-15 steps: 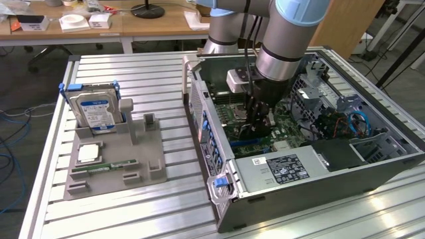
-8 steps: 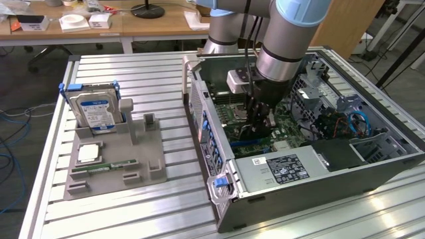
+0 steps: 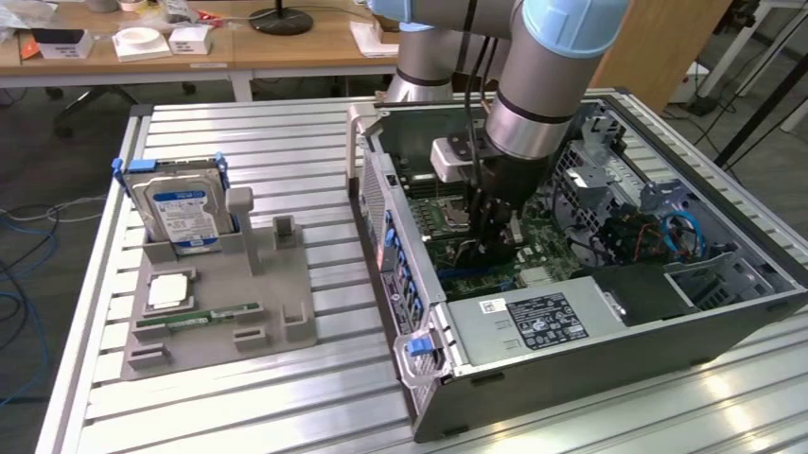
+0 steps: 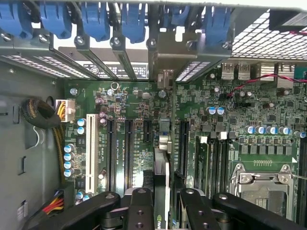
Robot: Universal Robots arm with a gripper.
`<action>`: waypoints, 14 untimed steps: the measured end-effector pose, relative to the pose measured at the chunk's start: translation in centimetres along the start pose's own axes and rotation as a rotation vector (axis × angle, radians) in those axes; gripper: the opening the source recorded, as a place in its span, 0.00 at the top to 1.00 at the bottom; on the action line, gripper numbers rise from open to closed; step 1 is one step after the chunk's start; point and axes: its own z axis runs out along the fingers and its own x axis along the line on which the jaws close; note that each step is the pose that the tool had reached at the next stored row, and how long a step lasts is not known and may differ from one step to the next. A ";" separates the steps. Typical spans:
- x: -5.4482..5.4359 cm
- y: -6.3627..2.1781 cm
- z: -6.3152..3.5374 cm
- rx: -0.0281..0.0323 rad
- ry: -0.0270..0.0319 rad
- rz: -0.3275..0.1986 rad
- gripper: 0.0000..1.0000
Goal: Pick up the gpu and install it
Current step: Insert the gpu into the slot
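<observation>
The motherboard (image 4: 144, 103) was green with one white slot (image 4: 89, 148). Retention clips (image 4: 96, 19) were blue, the gripper (image 4: 165, 207) black, the hard drive (image 3: 184, 213) label blue-and-white.

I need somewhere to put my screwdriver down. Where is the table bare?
The ribbed aluminium table is bare on the camera side of the grey parts holder and beyond its blue-labelled hard drive. Crowded: the open grey computer case, where the gripper clamps the thin gpu card.

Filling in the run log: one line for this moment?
gripper: shut on gpu | where: inside PC case | gpu: on edge over motherboard slot | seated: cannot tell
</observation>
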 end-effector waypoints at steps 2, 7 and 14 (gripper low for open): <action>0.0 0.01 0.01 -0.0001 0.0002 0.000 0.74; 0.0 0.01 0.02 0.0000 0.0000 0.000 0.74; 0.0 0.02 0.07 0.0045 0.0002 0.000 0.74</action>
